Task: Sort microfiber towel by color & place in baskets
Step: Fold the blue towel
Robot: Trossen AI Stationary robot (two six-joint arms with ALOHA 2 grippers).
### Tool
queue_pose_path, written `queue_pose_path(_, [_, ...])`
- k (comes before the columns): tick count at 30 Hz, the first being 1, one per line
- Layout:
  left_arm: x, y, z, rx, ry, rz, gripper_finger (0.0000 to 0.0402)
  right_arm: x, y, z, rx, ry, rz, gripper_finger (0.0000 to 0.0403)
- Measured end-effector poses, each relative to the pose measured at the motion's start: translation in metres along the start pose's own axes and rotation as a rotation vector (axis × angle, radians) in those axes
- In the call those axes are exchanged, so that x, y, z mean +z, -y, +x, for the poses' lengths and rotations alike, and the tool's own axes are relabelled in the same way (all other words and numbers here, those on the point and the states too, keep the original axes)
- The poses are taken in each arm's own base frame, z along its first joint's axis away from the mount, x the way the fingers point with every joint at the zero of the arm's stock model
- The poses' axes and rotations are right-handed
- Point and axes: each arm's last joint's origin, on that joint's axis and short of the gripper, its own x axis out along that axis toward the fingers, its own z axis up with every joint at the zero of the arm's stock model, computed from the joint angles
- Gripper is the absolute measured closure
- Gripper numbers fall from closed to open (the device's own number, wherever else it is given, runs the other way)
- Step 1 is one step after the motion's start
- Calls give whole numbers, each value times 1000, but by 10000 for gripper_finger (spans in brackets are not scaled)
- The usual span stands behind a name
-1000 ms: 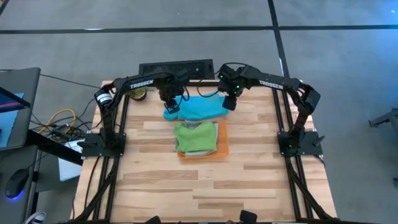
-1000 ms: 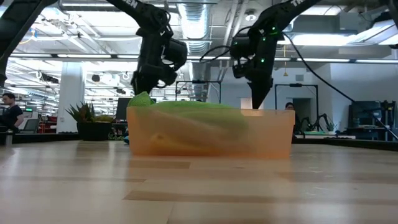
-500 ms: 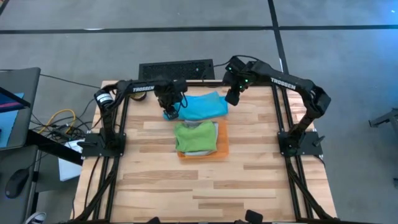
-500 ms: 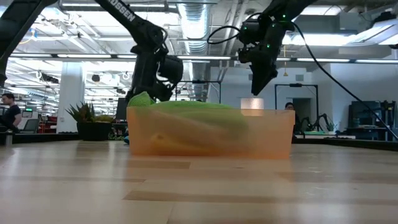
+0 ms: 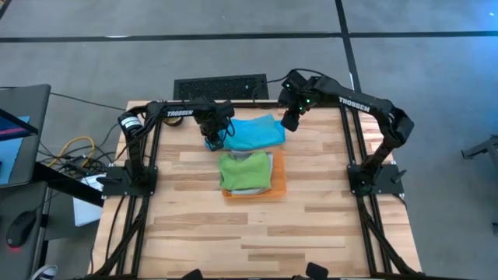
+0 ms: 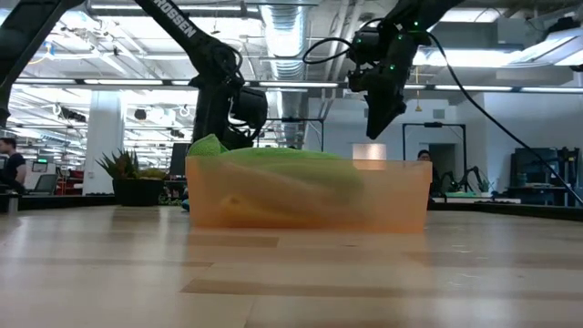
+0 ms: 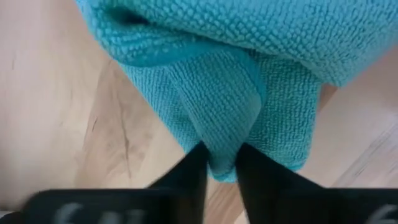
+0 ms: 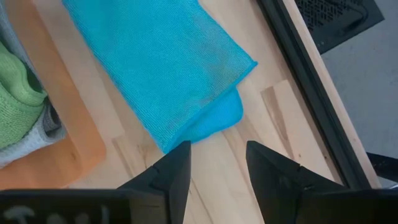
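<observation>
A blue microfiber towel [image 5: 255, 132] lies folded on the table just beyond the orange basket [image 5: 278, 185], its underside flat on the wood. The basket holds a green towel [image 5: 244, 172] on top of a grey one [image 8: 38, 133]. My left gripper [image 5: 214, 140] points down at the blue towel's left end and is shut on it. My right gripper [image 5: 289, 122] hangs open above the towel's right end [image 8: 214, 118], touching nothing. My left gripper pinches a raised fold of the blue towel [image 7: 221, 163] between its two fingers, at the towel's left end. It comes from above, pointing down. Several layers bunch up at the fingers, and the remainder of the towel lies on the table.
A small potted plant [image 5: 173, 117] stands at the far left corner. A black panel [image 5: 220, 85] lies past the far edge. The arms' black frames [image 5: 366, 155] line both sides. Bare wood stretches in front of the basket. People [image 6: 11, 162] show in the room behind.
My left gripper has gone down onto the blue towel's left end. My right gripper has risen, clear of the towel. The towel's left part now looks more gathered in than a second ago.
</observation>
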Motion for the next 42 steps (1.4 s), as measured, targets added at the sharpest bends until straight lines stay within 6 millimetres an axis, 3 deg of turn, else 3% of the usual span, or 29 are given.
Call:
queue_pose_path(4, [0, -1, 0, 5, -1, 17, 391, 0, -2, 0, 3, -1, -6, 228])
queue_pose_path(14, [-12, -28, -23, 99, 52, -29, 400, 1, -5, 1, 6, -1, -3, 232])
queue_pose_path(20, [-17, -47, -25, 237, 17, -30, 401, 1, -5, 1, 6, -1, 12, 232])
queue_pose_path(23, [-17, -48, -25, 203, 29, -23, 401, 1, -5, 1, 6, -1, 13, 232])
queue_pose_path(26, [-15, -45, -23, 124, 45, 4, 397, 1, -5, 1, 6, -1, 13, 232])
queue_pose_path(34, [-13, -46, -22, 130, 63, 4, 371, 1, -5, 1, 6, 1, 13, 232])
queue_pose_path(42, [-11, -49, -22, 173, 77, -25, 307, 1, -5, 1, 46, 9, 58, 232])
